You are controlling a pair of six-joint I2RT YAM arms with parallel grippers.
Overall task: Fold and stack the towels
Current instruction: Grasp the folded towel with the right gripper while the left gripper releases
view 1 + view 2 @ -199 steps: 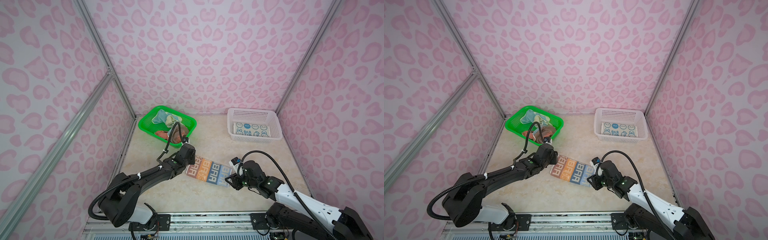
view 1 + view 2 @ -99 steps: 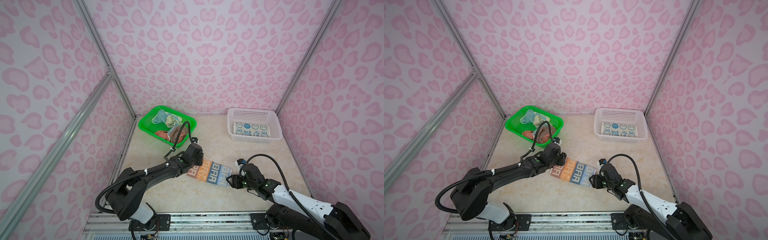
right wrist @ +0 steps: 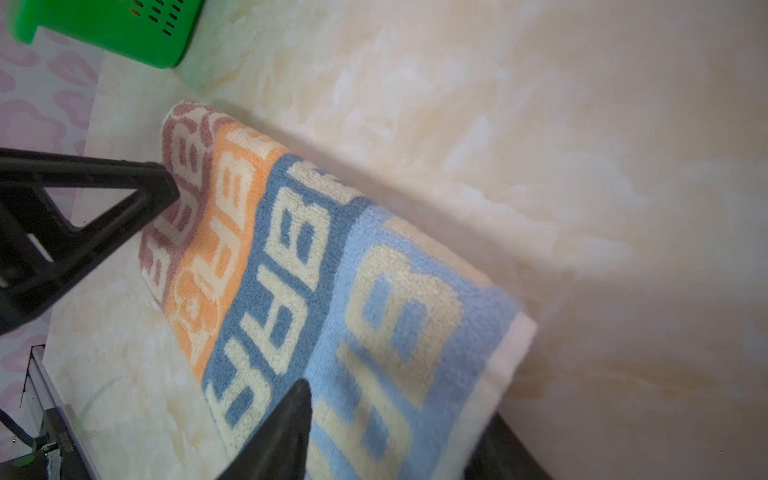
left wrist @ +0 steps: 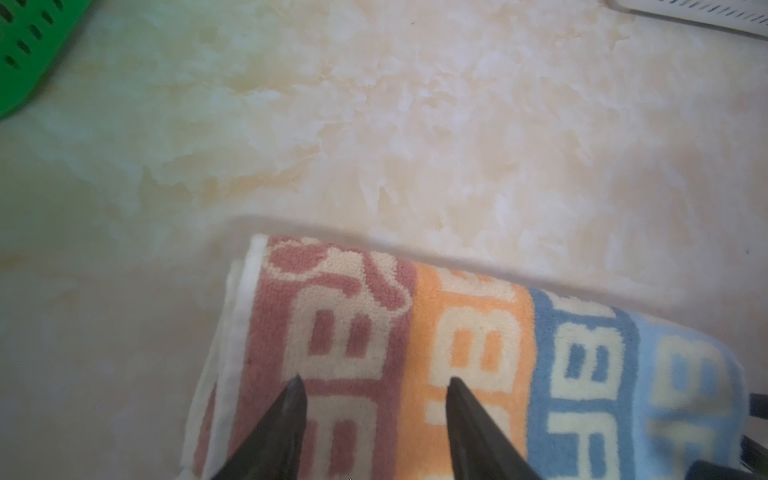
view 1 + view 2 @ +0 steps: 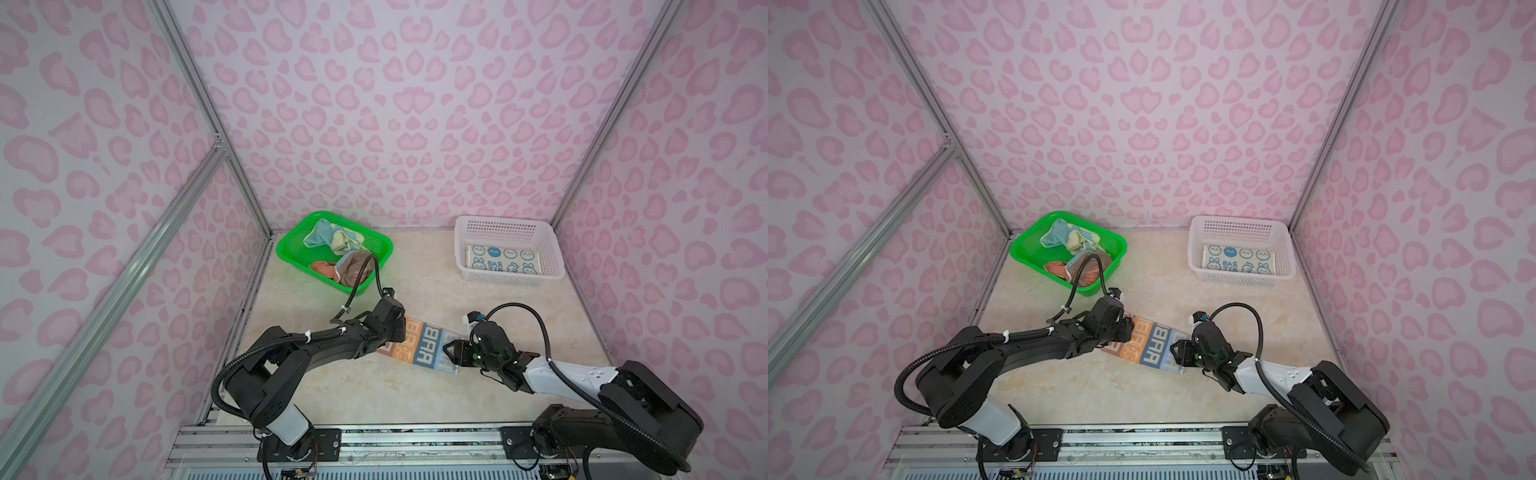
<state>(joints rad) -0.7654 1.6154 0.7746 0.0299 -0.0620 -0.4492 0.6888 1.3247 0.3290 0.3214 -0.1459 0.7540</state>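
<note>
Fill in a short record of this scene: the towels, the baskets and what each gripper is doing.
Lettered towel: folded, flat on the table
Rabbit towel: folded, in the white basket
Green basket: teal-yellow towel and orange-brown towel, crumpled
Left gripper: open, over the lettered towel's red end
Right gripper: open, at its pale blue end

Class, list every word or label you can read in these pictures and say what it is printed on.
"RAB BIT": rabbit towel in the white basket.
"B", "E", "A": block letters on the lettered towel; whole word unclear.
Nothing else readable.
</note>
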